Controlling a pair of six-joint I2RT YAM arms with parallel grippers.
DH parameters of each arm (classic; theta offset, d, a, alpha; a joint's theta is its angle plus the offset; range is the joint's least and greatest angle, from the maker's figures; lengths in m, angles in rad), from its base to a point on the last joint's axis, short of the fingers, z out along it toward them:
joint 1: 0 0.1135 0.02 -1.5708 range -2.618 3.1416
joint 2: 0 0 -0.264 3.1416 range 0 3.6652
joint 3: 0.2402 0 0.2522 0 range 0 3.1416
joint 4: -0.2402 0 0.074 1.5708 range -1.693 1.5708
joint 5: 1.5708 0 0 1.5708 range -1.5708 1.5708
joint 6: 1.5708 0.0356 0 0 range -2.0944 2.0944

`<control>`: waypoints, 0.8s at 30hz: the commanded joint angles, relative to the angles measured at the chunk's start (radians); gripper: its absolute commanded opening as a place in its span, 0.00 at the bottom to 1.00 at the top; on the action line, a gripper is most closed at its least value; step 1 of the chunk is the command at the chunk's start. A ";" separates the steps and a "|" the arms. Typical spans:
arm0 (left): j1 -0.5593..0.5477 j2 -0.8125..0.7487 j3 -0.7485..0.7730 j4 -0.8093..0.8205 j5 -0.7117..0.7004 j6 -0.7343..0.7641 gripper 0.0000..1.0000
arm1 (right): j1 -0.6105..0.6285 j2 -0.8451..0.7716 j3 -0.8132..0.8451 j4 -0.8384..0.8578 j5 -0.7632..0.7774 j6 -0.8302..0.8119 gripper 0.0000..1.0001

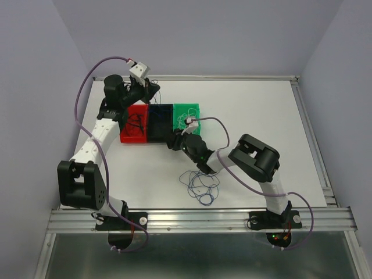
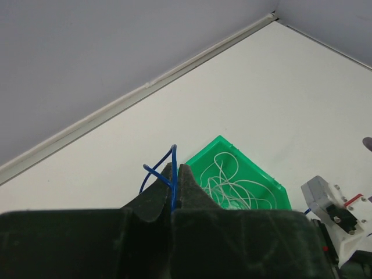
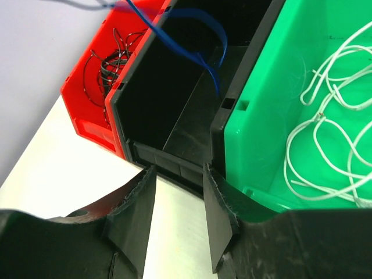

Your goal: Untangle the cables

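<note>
Top: left tool (image 1: 152, 88) up by the worktop's (image 1: 261, 116) far-left corner, right tool (image 1: 176, 141) at the black bin (image 1: 160, 125). Left wrist: it's pinching the blue cable (image 2: 156, 170). Right wrist: jaws spread, empty, cable slanting across the bin straight ahead, so I'd say right's nearer.

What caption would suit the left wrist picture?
Left claw shut on a blue cable, green bin of white cables beyond.

Three bins (image 1: 157, 138) abreast on the table (image 1: 261, 116), cables (image 3: 110, 61) inside — loose tangle (image 1: 202, 186) before them
</note>
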 commanded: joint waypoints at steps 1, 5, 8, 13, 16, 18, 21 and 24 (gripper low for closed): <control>0.003 -0.003 -0.014 0.077 -0.025 0.056 0.00 | 0.015 -0.064 -0.052 0.075 0.067 -0.002 0.44; 0.003 -0.003 -0.019 0.080 -0.035 0.066 0.00 | 0.017 -0.109 -0.116 0.122 0.085 -0.002 0.45; 0.003 0.003 -0.023 0.076 -0.029 0.067 0.00 | 0.024 -0.158 -0.187 0.173 0.105 -0.003 0.45; 0.000 0.014 -0.061 0.075 -0.015 0.063 0.00 | 0.026 -0.232 -0.287 0.227 0.134 -0.019 0.45; -0.015 0.037 -0.089 0.075 -0.018 0.072 0.00 | 0.026 -0.272 -0.334 0.247 0.151 -0.026 0.45; -0.026 0.059 -0.098 0.068 -0.019 0.079 0.00 | 0.026 -0.299 -0.366 0.259 0.168 -0.029 0.45; -0.052 0.075 -0.097 0.056 -0.050 0.093 0.00 | 0.026 -0.327 -0.405 0.286 0.188 -0.031 0.45; -0.086 0.093 -0.079 0.023 -0.136 0.092 0.00 | 0.026 -0.367 -0.466 0.311 0.218 -0.039 0.45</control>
